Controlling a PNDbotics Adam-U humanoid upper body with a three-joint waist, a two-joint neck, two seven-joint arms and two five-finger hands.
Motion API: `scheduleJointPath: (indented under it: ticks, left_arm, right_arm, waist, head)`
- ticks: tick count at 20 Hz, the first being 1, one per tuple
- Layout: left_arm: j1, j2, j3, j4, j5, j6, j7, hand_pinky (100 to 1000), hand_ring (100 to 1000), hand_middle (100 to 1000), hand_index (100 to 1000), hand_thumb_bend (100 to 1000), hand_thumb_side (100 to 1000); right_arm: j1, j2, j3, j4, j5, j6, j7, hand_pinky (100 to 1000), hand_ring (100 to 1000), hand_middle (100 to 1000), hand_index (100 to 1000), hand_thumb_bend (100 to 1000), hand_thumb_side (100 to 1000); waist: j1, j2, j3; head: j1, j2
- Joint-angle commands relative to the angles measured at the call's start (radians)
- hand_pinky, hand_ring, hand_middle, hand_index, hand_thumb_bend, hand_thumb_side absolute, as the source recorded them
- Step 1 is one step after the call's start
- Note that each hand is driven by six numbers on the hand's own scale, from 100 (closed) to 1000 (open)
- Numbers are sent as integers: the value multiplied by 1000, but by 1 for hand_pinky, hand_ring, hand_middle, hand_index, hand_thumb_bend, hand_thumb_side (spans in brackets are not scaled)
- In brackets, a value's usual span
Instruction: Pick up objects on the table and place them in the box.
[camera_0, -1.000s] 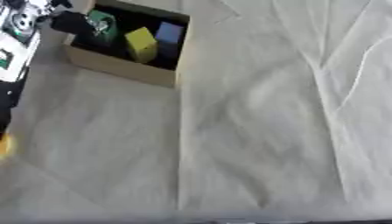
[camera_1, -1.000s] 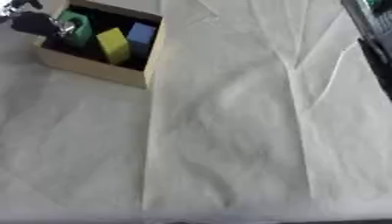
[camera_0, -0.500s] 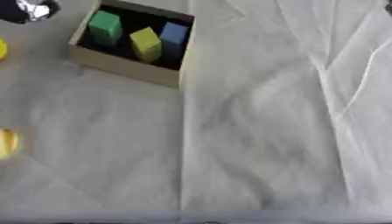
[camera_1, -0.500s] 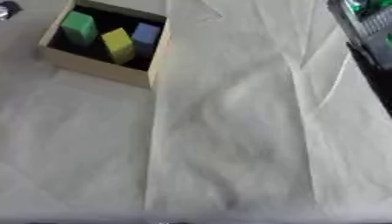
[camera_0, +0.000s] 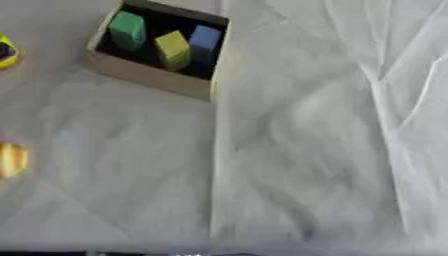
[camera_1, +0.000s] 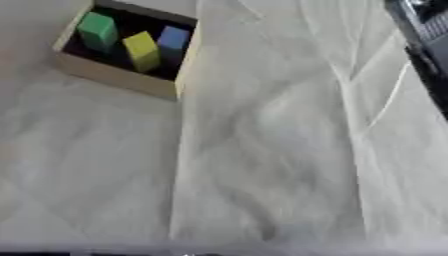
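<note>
A shallow cardboard box (camera_0: 144, 75) sits at the upper left on the white cloth. Inside it stand a green block (camera_0: 128, 29), a yellow block (camera_0: 172, 49) and a blue block (camera_0: 205, 38), side by side. At the left edge lies a yellow object with a dark spot (camera_0: 5, 51), and lower down a yellow-orange object (camera_0: 10, 159), both cut off by the frame. Neither hand shows in either view. Only a black stretch of my right arm (camera_1: 423, 42) crosses the upper right corner of the right eye view.
A creased white cloth (camera_0: 297, 150) covers the whole table, with long folds running down the middle and right. A dark strip marks the table's front edge (camera_0: 105, 253) at the bottom.
My left hand, which hovered over the box's left corner with something green, has let go and left the view. The green block now stands in the box. The camera shifted slightly.
</note>
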Motion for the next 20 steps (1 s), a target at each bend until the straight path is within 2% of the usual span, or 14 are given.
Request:
scheduleJointPath:
  ticks: [1,5,9,20]
  left_arm:
    - [43,96,33,-83,36,9,-15,841,876,827,909,492,305]
    - [133,147,60,-153,58,10,-9,842,877,828,912,501,315]
    - [186,160,70,-162,71,4,-7,841,878,830,912,499,316]
    - [279,192,74,-163,72,29,-47,857,895,849,921,523,299]
  right_arm:
    - [-4,-35,-20,-16,-1,0,-7,799,776,742,831,100,686]
    - [2,-34,-23,-16,-1,3,-12,799,775,742,830,100,687]
    - [11,-28,-32,-16,-6,5,-22,798,775,741,830,100,685]
    - [22,-27,-36,-16,-10,3,-29,799,775,741,830,100,682]
  waist:
    - [4,-31,-1]
    - [0,-31,2]
    - [-6,-38,1]
    - [-16,-48,4]
  head:
    - [14,4]
    - [1,4]
    - [-20,4]
    - [7,4]
